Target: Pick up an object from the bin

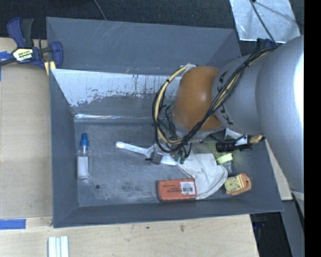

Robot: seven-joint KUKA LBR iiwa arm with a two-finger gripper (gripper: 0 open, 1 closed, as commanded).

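In mid bin (64, 143), the jaws, whose spread I cannot tell, are hanging by a white plastic strip (129, 147): probably light, stiff, slick; pinch mid-length.

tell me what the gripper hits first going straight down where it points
Probably the white flat piece mid-bin, whose end lies at the gripper; depth is unclear, so maybe the bin floor beside it.

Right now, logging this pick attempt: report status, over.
Gripper low mid-bin, at right end of white handle-like piece. White cloth and orange box close by. Blue-capped bottle apart at left.
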